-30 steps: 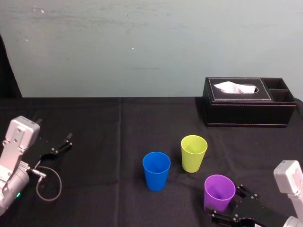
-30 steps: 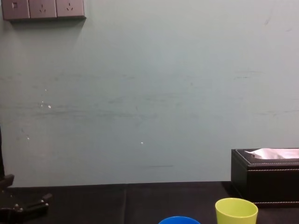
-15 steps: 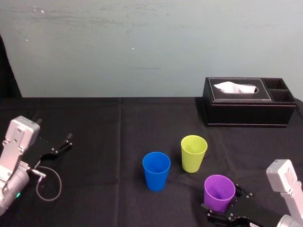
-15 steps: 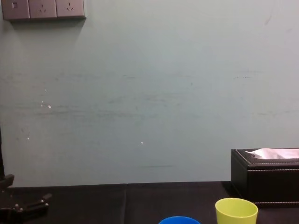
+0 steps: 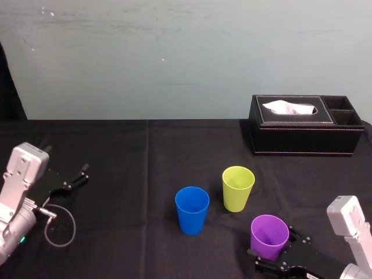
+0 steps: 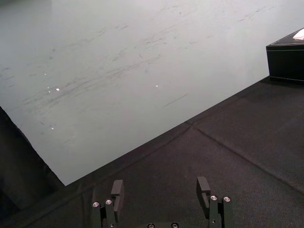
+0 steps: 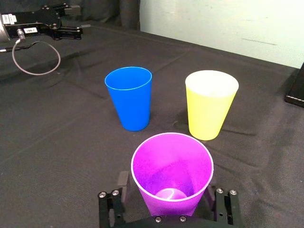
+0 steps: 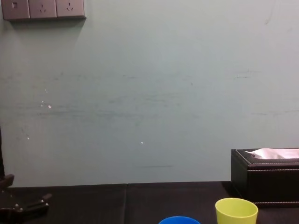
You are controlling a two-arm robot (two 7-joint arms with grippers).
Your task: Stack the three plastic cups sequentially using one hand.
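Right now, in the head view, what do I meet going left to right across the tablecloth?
Left end effector → blue cup → yellow-green cup → purple cup, with the right end effector around it.

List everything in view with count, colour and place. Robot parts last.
blue cup: 1, blue, mid-table, upright
yellow-green cup: 1, yellow-green, right of the blue one, behind it
purple cup: 1, purple, nearest the robot, right side
tissue box: 1, black, far right of the table
tablecloth: 1, black, covering the table
wall sockets: 3, grey, high on the wall
cable loop: 1, grey, by the left arm
left tool: 1, black, open, table's left
right tool: 1, black, open, jaws flanking the purple cup
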